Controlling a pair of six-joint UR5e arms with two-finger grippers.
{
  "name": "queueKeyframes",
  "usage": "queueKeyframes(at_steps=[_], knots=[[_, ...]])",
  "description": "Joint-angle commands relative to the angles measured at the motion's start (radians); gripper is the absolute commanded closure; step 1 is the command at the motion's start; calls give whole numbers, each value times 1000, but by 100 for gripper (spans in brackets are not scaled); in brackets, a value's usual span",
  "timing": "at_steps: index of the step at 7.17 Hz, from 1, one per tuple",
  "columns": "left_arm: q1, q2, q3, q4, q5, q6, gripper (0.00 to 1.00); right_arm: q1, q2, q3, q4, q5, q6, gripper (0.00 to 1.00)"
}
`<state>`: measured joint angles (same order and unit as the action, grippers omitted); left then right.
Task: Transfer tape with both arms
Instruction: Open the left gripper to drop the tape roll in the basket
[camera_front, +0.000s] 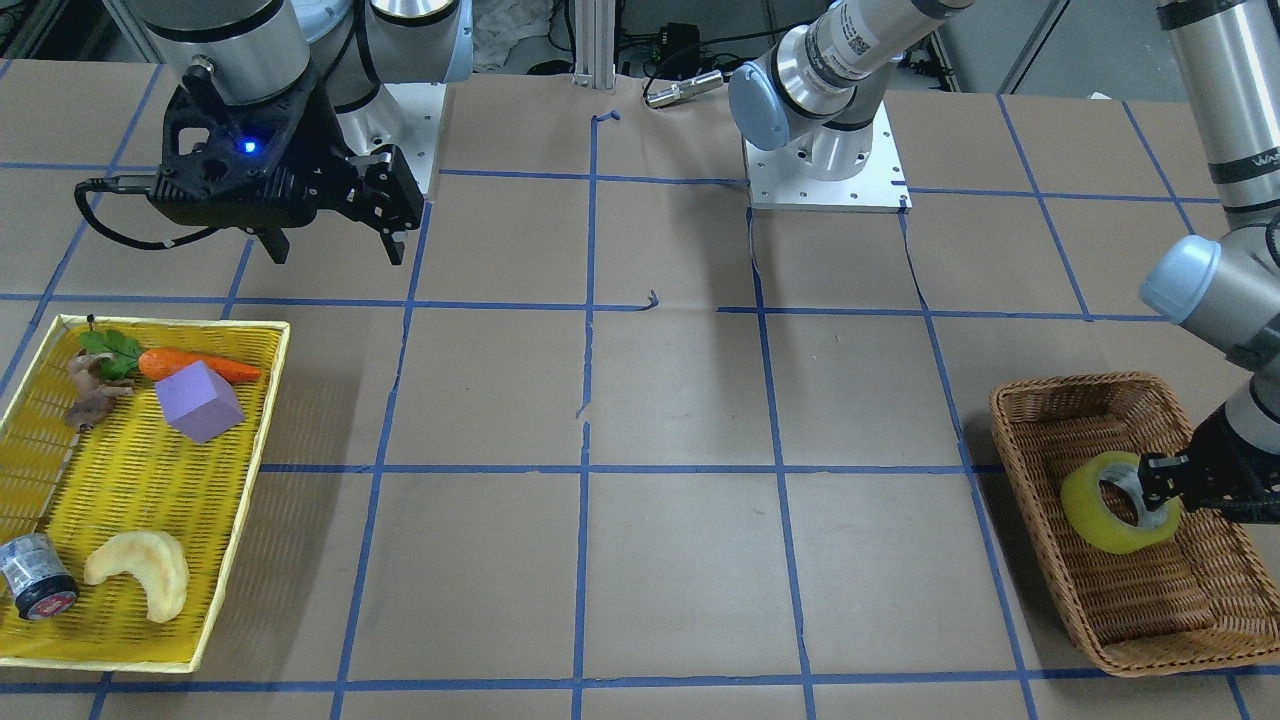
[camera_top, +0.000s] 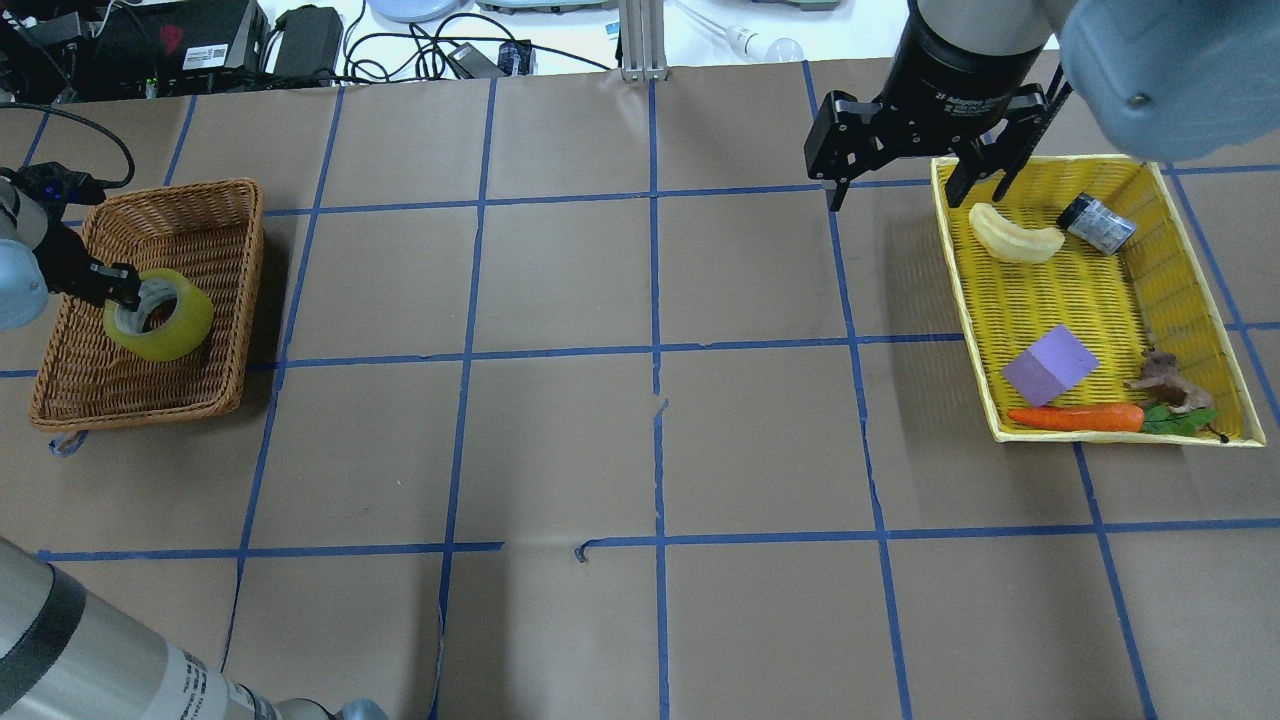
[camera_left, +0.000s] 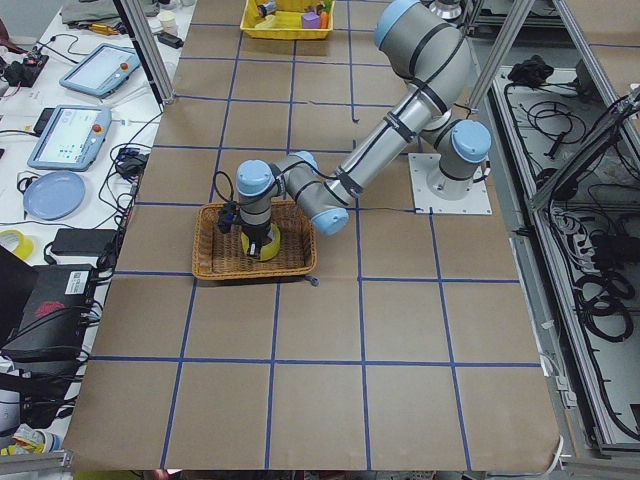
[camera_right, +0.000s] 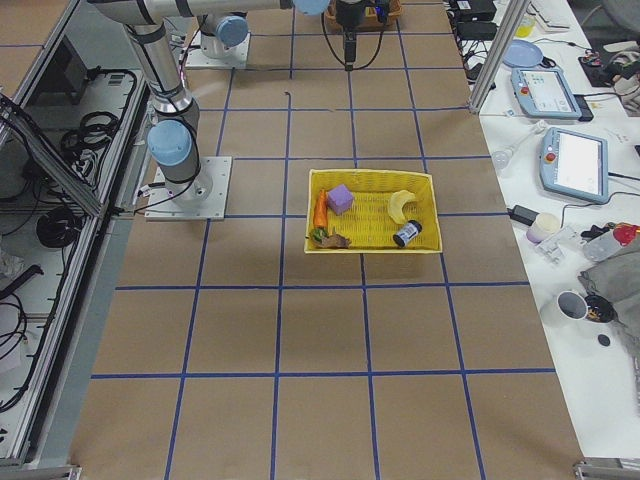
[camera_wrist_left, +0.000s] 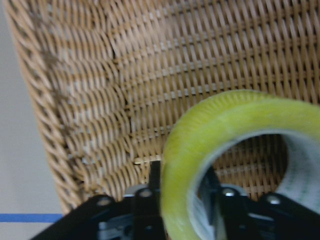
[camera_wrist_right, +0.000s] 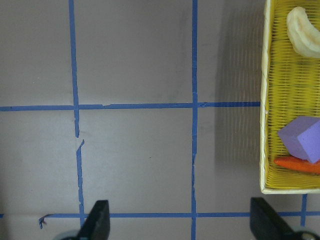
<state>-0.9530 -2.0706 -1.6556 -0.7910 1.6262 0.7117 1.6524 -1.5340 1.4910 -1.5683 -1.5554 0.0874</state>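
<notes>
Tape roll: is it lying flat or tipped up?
Lying flat: the tape shows its open core facing up, its wall pinched by the left gripper.

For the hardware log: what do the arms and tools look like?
Left arm and right arm: silver tubes, light-blue joint caps; a printed label on the left. Left tool and right tool: black, two-fingered; blue light and looping black cable on the right.

I'd call this a robotics lab. Below my right gripper (camera_top: 900, 195) lies a brown paper tabletop (camera_top: 560, 450) gridded with blue tape. Pale grey teach pendants (camera_right: 573, 160) sit beyond.
</notes>
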Motion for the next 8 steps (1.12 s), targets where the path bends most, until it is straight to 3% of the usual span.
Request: queueKeyframes(at_steps=[1,5,8], knots=[[-36,90,8,-87,6,-67,0,1,0,0,-1,4,2,0],[-321,321,40,-523,-61,-448,0,1,0,0,-1,11,3,0],[-644,395,39,-606,-98,-792,0,1,0,0,-1,5,2,0]])
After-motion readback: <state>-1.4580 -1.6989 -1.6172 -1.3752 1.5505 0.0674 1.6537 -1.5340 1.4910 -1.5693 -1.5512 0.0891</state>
